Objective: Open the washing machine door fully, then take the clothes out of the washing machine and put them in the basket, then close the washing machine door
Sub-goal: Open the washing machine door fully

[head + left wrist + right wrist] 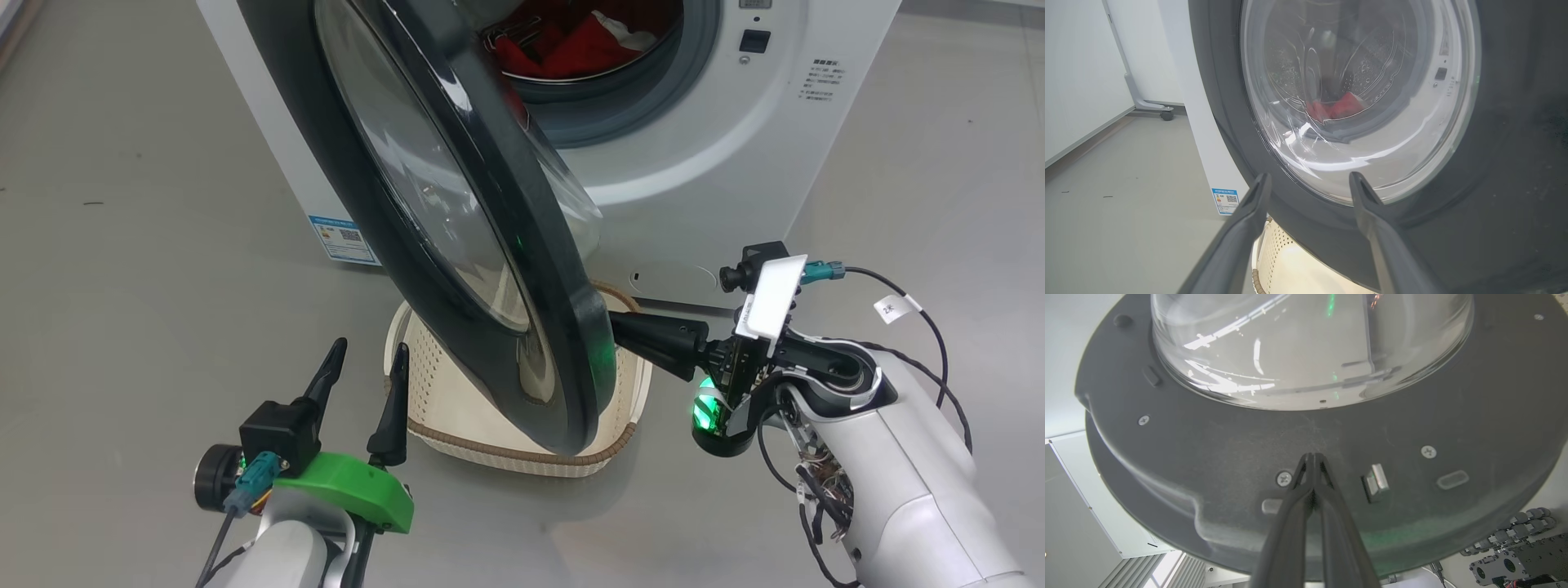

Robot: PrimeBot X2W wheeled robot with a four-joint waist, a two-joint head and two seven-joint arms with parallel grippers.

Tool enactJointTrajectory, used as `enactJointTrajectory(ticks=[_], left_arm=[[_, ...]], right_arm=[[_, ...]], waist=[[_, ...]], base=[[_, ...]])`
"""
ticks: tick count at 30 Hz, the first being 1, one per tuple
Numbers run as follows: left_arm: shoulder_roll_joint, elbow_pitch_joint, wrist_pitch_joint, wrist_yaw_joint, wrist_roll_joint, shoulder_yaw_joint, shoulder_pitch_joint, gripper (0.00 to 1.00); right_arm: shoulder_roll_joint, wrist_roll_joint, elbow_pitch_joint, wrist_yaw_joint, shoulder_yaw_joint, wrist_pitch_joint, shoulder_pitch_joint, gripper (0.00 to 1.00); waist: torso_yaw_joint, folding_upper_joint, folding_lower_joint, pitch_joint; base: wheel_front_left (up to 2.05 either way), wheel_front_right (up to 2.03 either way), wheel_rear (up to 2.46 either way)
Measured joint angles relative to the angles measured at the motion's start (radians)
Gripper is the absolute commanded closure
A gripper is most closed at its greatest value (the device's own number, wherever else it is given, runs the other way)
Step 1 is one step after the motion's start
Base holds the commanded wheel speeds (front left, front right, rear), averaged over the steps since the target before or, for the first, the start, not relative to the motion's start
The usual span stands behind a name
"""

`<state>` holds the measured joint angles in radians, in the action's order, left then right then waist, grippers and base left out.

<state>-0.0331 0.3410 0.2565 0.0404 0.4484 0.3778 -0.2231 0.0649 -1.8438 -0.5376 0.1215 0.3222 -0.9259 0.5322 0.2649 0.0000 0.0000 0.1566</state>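
Across the top of the head view stands the washing machine [702, 163]. Its washing machine door [441, 229] hangs half open through the centre, over the basket [424, 367] at lower centre. The red clothes [571, 45] lie in the drum at the top edge. The right hand [1312, 459], shut and empty, presses the door's inner face, probably to push it wider. The left hand [369, 349], at lower left, is spread wide and holds nothing.

door [514, 245] hangs over basket [424, 371], drum mouth [653, 90] half screened
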Motion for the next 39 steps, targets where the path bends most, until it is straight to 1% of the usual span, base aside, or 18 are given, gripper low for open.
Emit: enactJointTrajectory(ticks=[8, 23, 31, 39], left_arm=[[0.0, 0.001, 0.0, 0.0, 0.0, 0.007, 0.01, 0.0], [-0.001, 0.006, 0.0, 0.004, 0.007, 0.007, 0.031, 0.0], [-0.001, 0.008, 0.0, 0.009, 0.007, 0.005, 0.04, 0.0], [-0.002, 0.005, 0.0, 0.013, 0.008, -0.006, 0.044, 0.0]], right_arm=[[0.001, -0.051, 0.044, 0.0, 0.058, 0.028, -0.03, 1.0], [0.001, -0.094, 0.095, 0.0, 0.151, 0.082, -0.071, 1.0], [0.003, -0.115, 0.112, 0.0, 0.193, 0.108, -0.081, 1.0], [0.001, -0.125, 0.128, 0.0, 0.23, 0.133, -0.086, 1.0]], waist=[[0.03, 0.0, 0.0, -0.012], [0.086, 0.0, 0.0, -0.035], [0.106, 0.0, 0.0, -0.047], [0.111, 0.0, 0.0, -0.049]], base=[[0.0, 0.0, 0.0], [0.0, 0.0, 0.0], [0.0, 0.0, 0.0], [0.0, 0.0, 0.0]])
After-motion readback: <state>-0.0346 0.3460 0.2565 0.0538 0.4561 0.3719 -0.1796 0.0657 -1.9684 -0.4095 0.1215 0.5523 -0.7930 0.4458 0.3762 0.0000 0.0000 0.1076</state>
